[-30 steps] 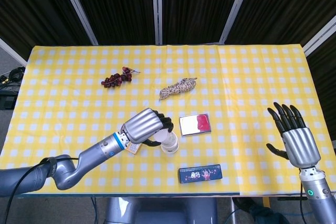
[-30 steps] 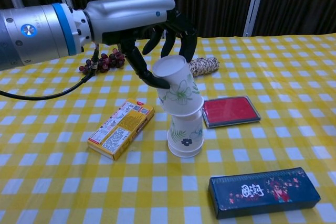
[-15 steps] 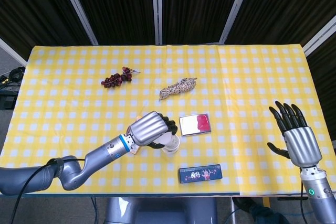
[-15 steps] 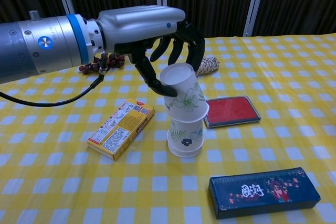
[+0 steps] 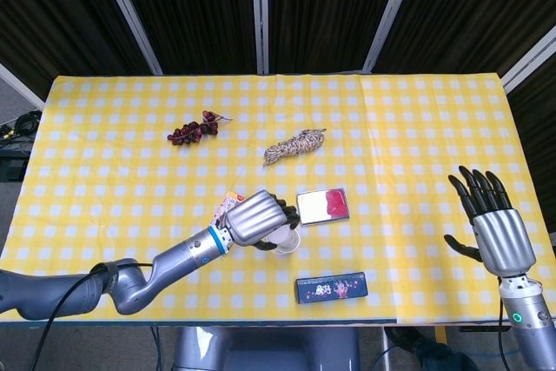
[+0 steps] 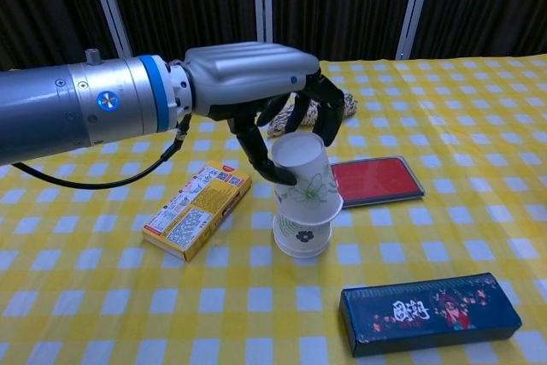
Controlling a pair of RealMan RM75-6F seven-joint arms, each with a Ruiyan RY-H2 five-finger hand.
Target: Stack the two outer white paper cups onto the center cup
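Note:
My left hand (image 6: 256, 87) grips an upside-down white paper cup with a green leaf print (image 6: 306, 177), tilted slightly. It sits over the top of the upside-down white cup stack (image 6: 300, 237) standing on the cloth, and only the stack's lower part shows. In the head view the left hand (image 5: 256, 221) covers most of the cups (image 5: 289, 241). Far right, my right hand (image 5: 491, 225) hangs open above the table's edge, fingers spread, holding nothing.
A yellow box (image 6: 198, 210) lies left of the cups, a red-topped tin (image 6: 375, 180) right behind them, a dark printed box (image 6: 429, 311) in front. Dark grapes (image 5: 193, 130) and a rope bundle (image 5: 294, 146) lie further back on the yellow checked cloth (image 5: 408, 128).
My left hand has lowered the leaf-print cup down over the standing cup, so less of the lower cup shows. The right hand has stayed in place.

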